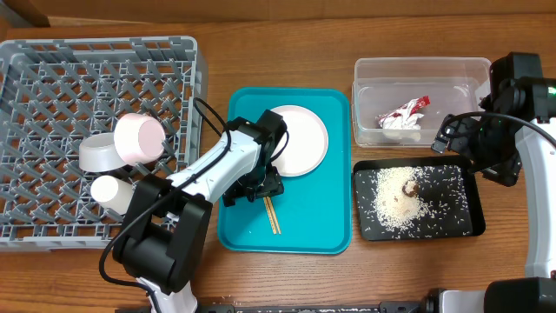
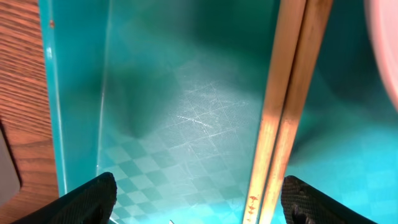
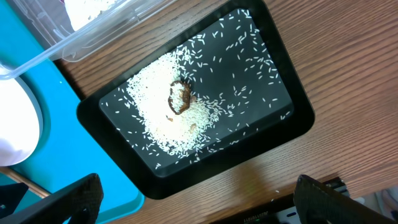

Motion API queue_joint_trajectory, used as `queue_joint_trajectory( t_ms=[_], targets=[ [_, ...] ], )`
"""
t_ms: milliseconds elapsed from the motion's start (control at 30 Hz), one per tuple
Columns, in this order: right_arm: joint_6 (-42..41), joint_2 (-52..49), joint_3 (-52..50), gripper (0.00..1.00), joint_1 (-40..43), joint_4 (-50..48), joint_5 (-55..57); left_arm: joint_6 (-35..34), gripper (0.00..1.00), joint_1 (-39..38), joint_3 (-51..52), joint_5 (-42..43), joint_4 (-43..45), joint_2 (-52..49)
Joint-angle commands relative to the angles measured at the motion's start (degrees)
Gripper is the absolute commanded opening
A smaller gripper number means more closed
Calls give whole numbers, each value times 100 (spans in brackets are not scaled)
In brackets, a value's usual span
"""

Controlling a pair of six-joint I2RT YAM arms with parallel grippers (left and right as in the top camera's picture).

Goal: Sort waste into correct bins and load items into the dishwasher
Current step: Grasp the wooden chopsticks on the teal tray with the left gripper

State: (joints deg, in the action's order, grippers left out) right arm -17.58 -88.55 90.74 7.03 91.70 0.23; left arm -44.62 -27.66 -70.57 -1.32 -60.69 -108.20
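Note:
Two wooden chopsticks (image 1: 272, 214) lie side by side on the teal tray (image 1: 304, 228); in the left wrist view the chopsticks (image 2: 283, 118) run between my open left gripper's (image 2: 199, 202) fingers, close to the right finger. The left gripper (image 1: 256, 189) hangs low over the tray. The large white plate (image 1: 298, 139) rests on the tray. The red-and-white wrapper (image 1: 402, 116) lies in the clear tub (image 1: 421, 71). Rice (image 3: 168, 112) and the brown lump (image 3: 180, 98) lie in the black tray (image 3: 292, 118). My right gripper (image 3: 199, 205) is open and empty above the black tray's edge.
The grey dish rack (image 1: 52, 78) at left holds the small plate, pink underside up (image 1: 139, 137), the white bowl (image 1: 100, 154) and the white cup (image 1: 110, 191). The right arm (image 1: 486, 139) hangs over the table's right side.

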Motion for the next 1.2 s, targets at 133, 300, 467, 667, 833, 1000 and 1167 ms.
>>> queue_joint_trajectory(
  t_ms=[133, 300, 467, 667, 833, 1000, 1167],
  targets=[
    [-2, 68, 120, 100, 7, -2, -11, 66, 87, 26, -48, -223, -55, 258],
    [-2, 68, 120, 100, 7, 0, -11, -39, 89, 26, 221, -227, 68, 258],
    [-2, 68, 120, 100, 7, 17, -11, -44, 89, 26, 507, -225, 234, 258],
    [-2, 68, 120, 100, 7, 20, -11, -39, 64, 26, 673, -269, 299, 258],
    [-2, 68, 120, 100, 7, 20, -11, -37, 17, 26, 673, -216, 367, 258],
    [-2, 68, 120, 100, 7, 39, -11, -37, 14, 26, 673, -201, 409, 258],
    [-2, 68, 120, 100, 7, 42, -11, -11, 8, 26, 756, -162, 468, 258]
  ],
)
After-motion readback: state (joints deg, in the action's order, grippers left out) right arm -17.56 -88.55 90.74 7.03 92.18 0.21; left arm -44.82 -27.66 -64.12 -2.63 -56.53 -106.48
